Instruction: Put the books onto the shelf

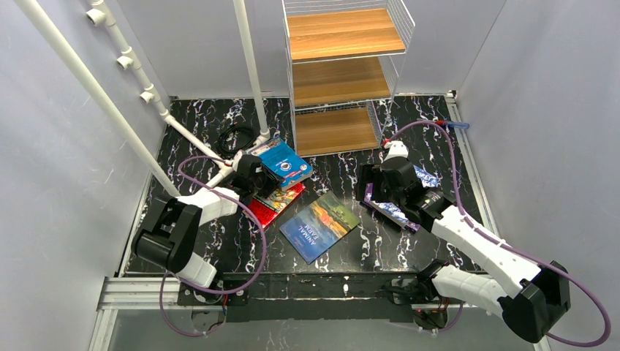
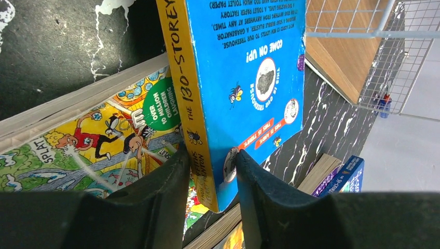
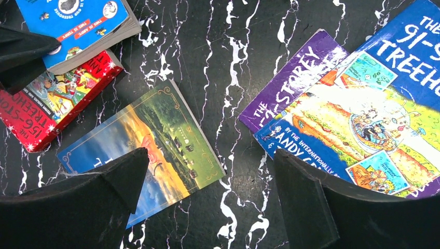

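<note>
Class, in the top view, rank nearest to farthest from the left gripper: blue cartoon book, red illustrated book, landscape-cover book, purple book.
1. Blue cartoon book, gripped.
2. Red illustrated book, just beneath.
3. Landscape-cover book, centre.
4. Purple book, far right.

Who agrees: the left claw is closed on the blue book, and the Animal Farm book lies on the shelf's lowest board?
Wrong place: the top view shows the Animal Farm book lying on the table, before the shelf. The left claw is closed on the blue book.
</note>
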`<control>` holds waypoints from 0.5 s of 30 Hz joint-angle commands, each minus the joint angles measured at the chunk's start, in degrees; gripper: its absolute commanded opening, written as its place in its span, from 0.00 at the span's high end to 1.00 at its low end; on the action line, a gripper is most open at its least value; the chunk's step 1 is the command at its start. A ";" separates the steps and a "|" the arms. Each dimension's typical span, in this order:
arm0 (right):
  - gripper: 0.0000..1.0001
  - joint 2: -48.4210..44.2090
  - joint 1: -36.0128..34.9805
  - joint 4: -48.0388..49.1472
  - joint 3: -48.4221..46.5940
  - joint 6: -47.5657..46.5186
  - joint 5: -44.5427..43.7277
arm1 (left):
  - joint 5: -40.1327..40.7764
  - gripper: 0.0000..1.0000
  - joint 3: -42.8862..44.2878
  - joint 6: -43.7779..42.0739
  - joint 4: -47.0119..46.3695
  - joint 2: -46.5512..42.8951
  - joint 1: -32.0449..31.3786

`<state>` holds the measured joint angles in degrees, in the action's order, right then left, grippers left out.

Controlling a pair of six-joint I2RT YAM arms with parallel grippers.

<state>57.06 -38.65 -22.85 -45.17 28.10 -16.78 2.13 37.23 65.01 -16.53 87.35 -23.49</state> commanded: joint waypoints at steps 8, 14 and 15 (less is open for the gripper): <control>0.01 -2.39 -0.07 -0.04 1.08 -0.01 -3.19 | -6.24 0.95 -0.66 -5.14 -1.15 -4.44 -0.31; 0.01 -2.92 -0.02 0.70 2.57 0.25 -1.44 | -14.67 1.00 -2.56 -8.44 0.86 -12.49 -0.25; 0.01 -2.82 -0.03 0.77 2.54 0.21 -1.34 | -16.98 1.00 -2.52 -9.07 1.82 -13.40 -0.32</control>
<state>54.41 -38.65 -23.16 -42.87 28.16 -18.02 -4.91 34.89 60.40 -15.77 80.09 -23.40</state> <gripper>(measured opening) 0.984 0.304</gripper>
